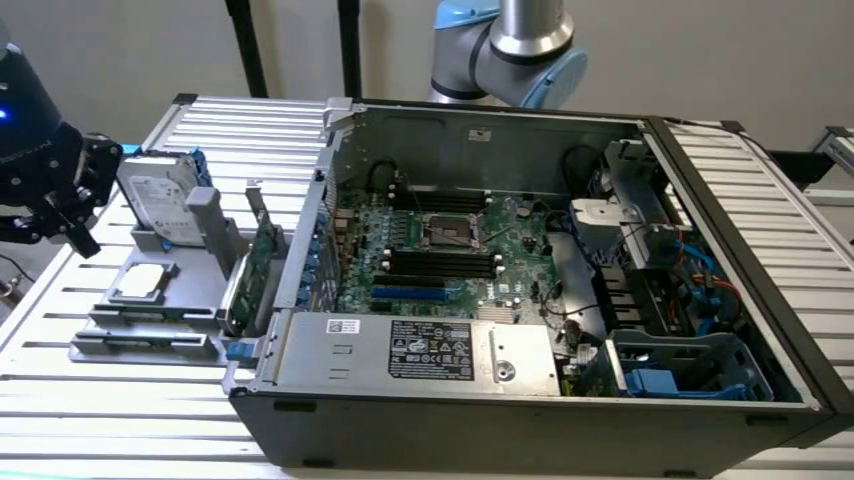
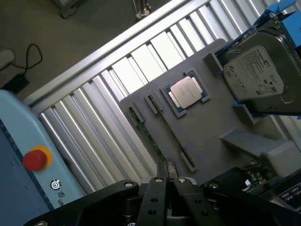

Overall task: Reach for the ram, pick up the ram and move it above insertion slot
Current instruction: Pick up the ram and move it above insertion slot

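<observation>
My jaws are clenched together with nothing between them. The gripper (image 2: 169,173) hangs over the near end of a grey tray (image 2: 211,132). It isn't touching anything.

The ram (image 2: 151,141) stands on its edge in a narrow holder on that tray, a thin green strip running away from the fingertips and close to them. Just beside it a square silver processor chip (image 2: 184,92) lies flat in its own recess. Further along the tray, a silver hard drive (image 2: 256,75) with blue rails leans in its cradle.

In the exterior view the gripper (image 1: 74,215) sits above the tray on the exterior view's left. A green expansion card (image 1: 262,268) stands upright between the tray and the open computer case (image 1: 534,400). The black memory slots (image 1: 441,262) on the motherboard inside are well apart from the gripper.
</observation>
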You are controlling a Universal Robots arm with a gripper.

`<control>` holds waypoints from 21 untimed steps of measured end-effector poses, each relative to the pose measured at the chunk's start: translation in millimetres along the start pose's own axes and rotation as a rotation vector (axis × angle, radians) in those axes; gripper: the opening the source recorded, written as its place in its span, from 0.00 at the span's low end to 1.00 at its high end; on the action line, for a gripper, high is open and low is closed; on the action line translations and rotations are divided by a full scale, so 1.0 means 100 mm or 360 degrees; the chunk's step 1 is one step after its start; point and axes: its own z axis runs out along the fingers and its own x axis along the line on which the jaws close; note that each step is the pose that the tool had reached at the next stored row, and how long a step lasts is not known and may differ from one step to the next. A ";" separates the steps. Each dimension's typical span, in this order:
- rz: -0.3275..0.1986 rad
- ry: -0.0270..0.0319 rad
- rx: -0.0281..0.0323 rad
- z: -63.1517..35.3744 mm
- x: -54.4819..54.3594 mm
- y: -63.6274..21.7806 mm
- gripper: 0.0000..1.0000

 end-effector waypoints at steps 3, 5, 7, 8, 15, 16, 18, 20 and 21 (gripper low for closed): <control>-0.0085 0.00034 0.00007 0.002 0.00 0.000 0.11; -0.0145 0.00058 0.00011 0.003 0.00 0.000 0.11; -0.0202 0.00079 0.00015 0.004 0.00 0.000 0.11; -0.0230 0.00089 0.00016 0.005 0.00 0.000 0.11; -0.0432 0.00160 0.00028 0.010 0.00 0.000 0.11; -0.0461 0.00170 0.00029 0.010 0.00 0.000 0.11; -0.0519 0.00191 0.00032 0.011 0.00 0.000 0.11; -0.0578 0.00211 0.00035 0.013 0.00 0.000 0.11; -0.0607 0.00220 0.00036 0.013 0.00 0.000 0.11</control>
